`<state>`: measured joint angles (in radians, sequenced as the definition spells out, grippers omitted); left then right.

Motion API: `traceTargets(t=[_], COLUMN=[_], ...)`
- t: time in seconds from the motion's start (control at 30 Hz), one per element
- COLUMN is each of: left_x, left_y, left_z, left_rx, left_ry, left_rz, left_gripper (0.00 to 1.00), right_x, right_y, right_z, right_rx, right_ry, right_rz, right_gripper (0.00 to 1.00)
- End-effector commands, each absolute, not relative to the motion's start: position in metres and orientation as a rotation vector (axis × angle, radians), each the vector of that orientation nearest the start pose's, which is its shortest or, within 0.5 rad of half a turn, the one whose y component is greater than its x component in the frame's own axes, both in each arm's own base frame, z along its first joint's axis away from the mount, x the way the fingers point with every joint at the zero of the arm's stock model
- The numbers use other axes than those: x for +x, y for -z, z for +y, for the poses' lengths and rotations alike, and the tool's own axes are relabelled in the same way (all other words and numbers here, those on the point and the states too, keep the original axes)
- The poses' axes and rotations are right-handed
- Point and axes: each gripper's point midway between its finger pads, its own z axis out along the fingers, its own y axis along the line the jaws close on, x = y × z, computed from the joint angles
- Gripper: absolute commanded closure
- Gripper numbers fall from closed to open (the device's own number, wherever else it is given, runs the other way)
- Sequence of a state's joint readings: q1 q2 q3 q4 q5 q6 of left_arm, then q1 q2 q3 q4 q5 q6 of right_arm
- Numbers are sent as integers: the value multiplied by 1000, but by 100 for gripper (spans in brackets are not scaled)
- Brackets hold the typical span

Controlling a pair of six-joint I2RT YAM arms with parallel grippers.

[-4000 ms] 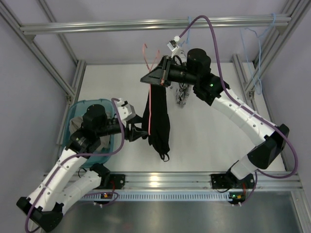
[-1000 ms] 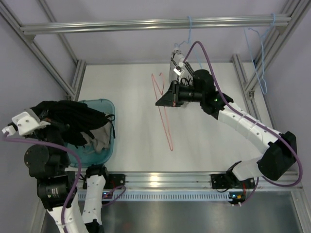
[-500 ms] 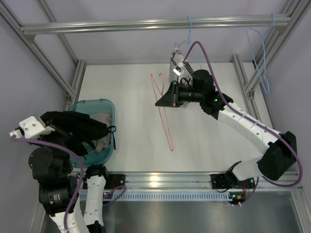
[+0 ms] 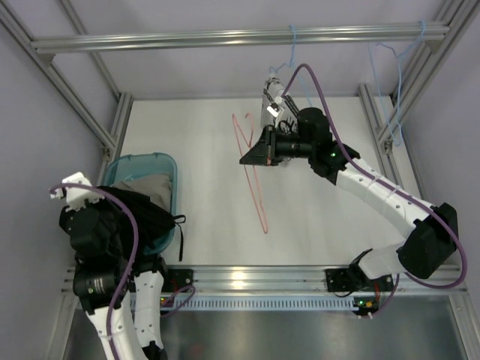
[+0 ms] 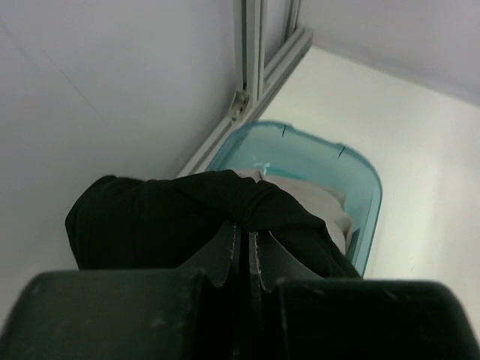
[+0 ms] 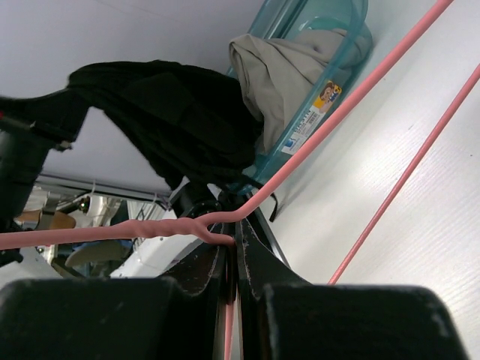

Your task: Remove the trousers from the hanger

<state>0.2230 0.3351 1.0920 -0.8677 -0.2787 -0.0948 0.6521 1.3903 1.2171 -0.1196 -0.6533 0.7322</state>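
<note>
The left gripper was clamped shut on the trousers, its two fingers pressed together with a fold of black fabric pinched between them. The trousers hung in a bunched heap from that gripper over the near end of a teal plastic bin at the left side of the table, with a loop of thin black drawstring trailing over the bin's near corner. A grey-beige cloth lay inside the bin, partly covered by the black fabric. Well apart from them, towards the middle of the table, the right gripper was closed on the hanger, gripping the pink wire at the twisted neck just under the hook. The hanger was bare, no cloth on it, and its thin triangle slanted down from the gripper towards the near side of the table; whether its lowest corner touched the surface could not be told. Light blue wire hangers hung from the metal rail at the far side of the frame.
</note>
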Motion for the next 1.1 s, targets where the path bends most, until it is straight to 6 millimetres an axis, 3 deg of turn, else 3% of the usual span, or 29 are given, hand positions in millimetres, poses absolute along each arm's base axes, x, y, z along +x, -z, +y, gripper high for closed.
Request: traceTargets(t=[0.0,0.03,0.07,0.17,0.2,0.3,0.47,0.7,0.73,0.77,0.83,0.87,0.9,0.97,1.0,1.07], left_x=[169,180,191,219,229,254,287,303,303,303,304,303,301,301,300,292], left_y=[-341,-332,-340,-321,-323,-298,-230,-142,-137,-129,-130,-135,-137,-164,-173,-206], left_z=[83,80,81,85,85,82,84,90,91,91,85,82,77,67,59,34], left_rx=[-439,-414,-399,-378,-366,-326,-301,-326,-334,-353,-355,-359,-355,-325,-296,-165], left_ry=[-337,-317,-311,-304,-296,-259,-239,-244,-249,-243,-200,-178,-153,-95,-47,65], left_rz=[1601,1618,1577,1631,1620,1695,1847,2075,2094,2120,2138,2129,2132,2069,2050,1981], left_gripper=[100,100,100,100,100,100,100,100,98,90,79,68,63,55,41,29], right_x=[238,237,236,238,238,239,239,233,231,229,223,221,217,213,207,201], right_y=[-332,-333,-333,-332,-332,-332,-335,-348,-348,-349,-351,-353,-355,-354,-358,-358], right_z=[348,348,348,348,347,348,348,343,343,341,337,336,333,330,327,325], right_rx=[-502,-504,-507,-507,-506,-505,-508,-556,-562,-567,-591,-603,-622,-637,-659,-682], right_ry=[-1514,-1515,-1515,-1505,-1504,-1503,-1501,-1488,-1487,-1485,-1480,-1475,-1466,-1459,-1465,-1472], right_rz=[1948,1946,1947,1951,1952,1950,1940,1900,1899,1900,1893,1889,1873,1874,1856,1847], right_gripper=[100,100,100,100,100,100,100,100,100,100,100,100,100,100,100,100])
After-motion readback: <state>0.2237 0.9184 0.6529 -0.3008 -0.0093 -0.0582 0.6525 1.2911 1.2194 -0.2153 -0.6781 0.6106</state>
